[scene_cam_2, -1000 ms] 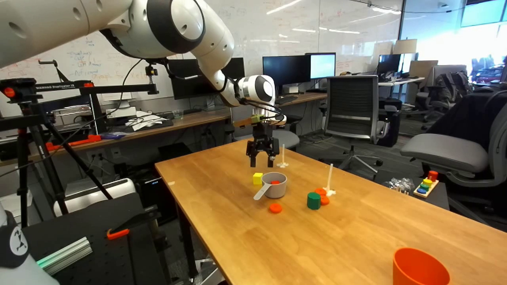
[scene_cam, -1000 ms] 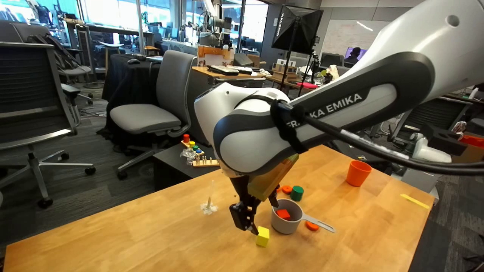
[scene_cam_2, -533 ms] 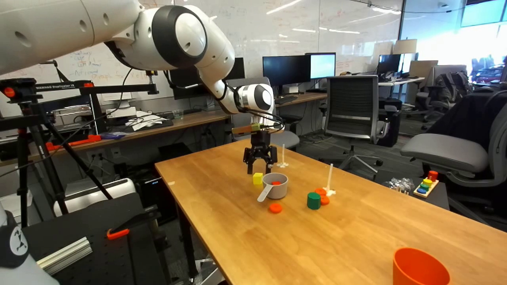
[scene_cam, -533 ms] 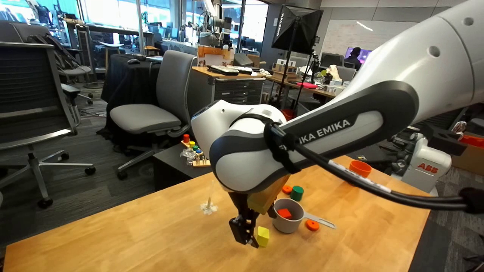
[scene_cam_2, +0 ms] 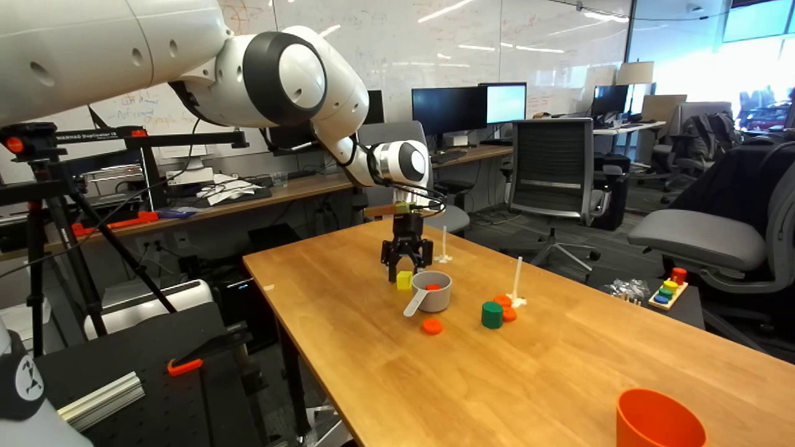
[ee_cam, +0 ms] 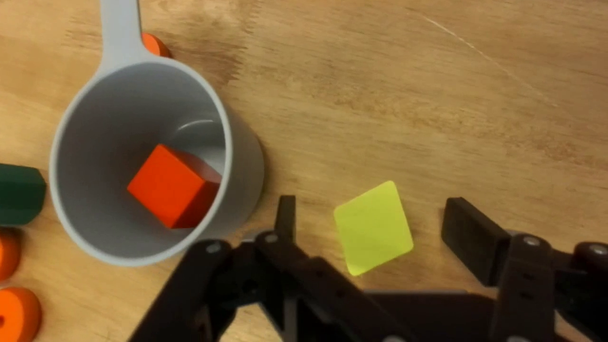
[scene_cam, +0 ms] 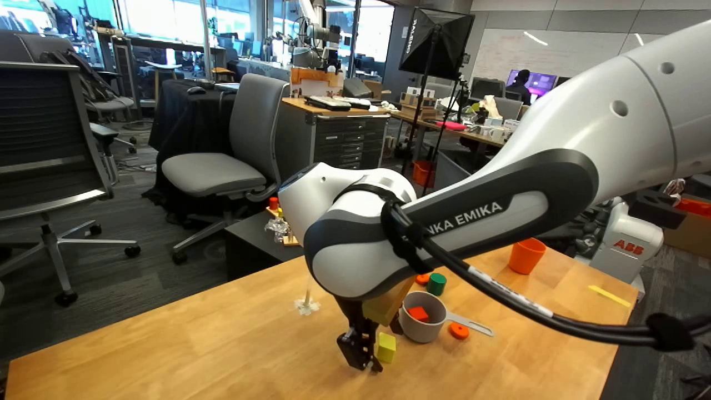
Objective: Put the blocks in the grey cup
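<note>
Gripper (ee_cam: 378, 228) low over the table (scene_cam_2: 435, 385), jaws spread, a finger (ee_cam: 468, 240) to either side of the yellow block (ee_cam: 373, 229), which stands on the wood ungripped; a strip of tabletop shows between it and each finger. Whether the fingertips touch the table I cannot tell. One finger stands just beside the grey cup (ee_cam: 244, 166), between it and the yellow block. The cup is upright and holds the red block (ee_cam: 164, 185) (a pale arc glints inside, next to it). The cup's handle (ee_cam: 121, 28) is cut off by the top of the wrist view, and its body partly hides an orange disc (ee_cam: 155, 45). The green block (ee_cam: 19, 194) stands on the table past the cup, near two more orange discs (ee_cam: 20, 311), all three cut off by the wrist view's left edge. In an exterior view, one fingertip is hidden behind the cup, and a white peg (scene_cam_2: 517, 279) rises beside those discs. Open tabletop stretches from there to the orange cup (scene_cam_2: 658, 413), cropped at the bottom of that view. The yellow block sits in from the table's edges; beyond them stand office chairs (scene_cam_2: 549, 167).
</note>
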Controlling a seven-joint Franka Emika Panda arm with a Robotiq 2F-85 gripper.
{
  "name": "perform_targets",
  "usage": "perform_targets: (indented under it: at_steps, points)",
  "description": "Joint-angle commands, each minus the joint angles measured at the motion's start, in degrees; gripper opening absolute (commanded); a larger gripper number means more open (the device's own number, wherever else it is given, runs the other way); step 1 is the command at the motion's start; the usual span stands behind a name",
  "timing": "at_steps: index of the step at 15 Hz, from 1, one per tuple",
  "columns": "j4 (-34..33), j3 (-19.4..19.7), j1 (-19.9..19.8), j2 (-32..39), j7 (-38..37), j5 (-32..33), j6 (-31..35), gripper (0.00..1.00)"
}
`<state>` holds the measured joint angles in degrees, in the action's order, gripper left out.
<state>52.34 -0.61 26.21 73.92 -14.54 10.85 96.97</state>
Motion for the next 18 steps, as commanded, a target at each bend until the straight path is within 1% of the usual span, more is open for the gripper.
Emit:
perform_targets:
  at_steps: [1, 6, 7, 10, 13, 18]
  points:
    - [-3.67, -0.55, -0.53, 1.77, 1.58, -0.75, -2.26, 0.49]
    - [-3.97, -0.04, -1.34, 1.24, 0.76, -1.38, -2.98, 0.11]
    - [-3.67, 0.2, -1.79, 0.75, 0.43, -1.36, -2.86, 0.08]
    - [-2.44, 1.34, -3.95, -1.88, -0.91, -1.5, -2.65, 0.08]
    - [0.08, 2.78, -5.62, -7.09, -3.31, -1.14, -1.31, 0.09]
    - [1.35, 4.11, -6.26, -14.11, -5.62, -0.5, -0.4, 0.09]
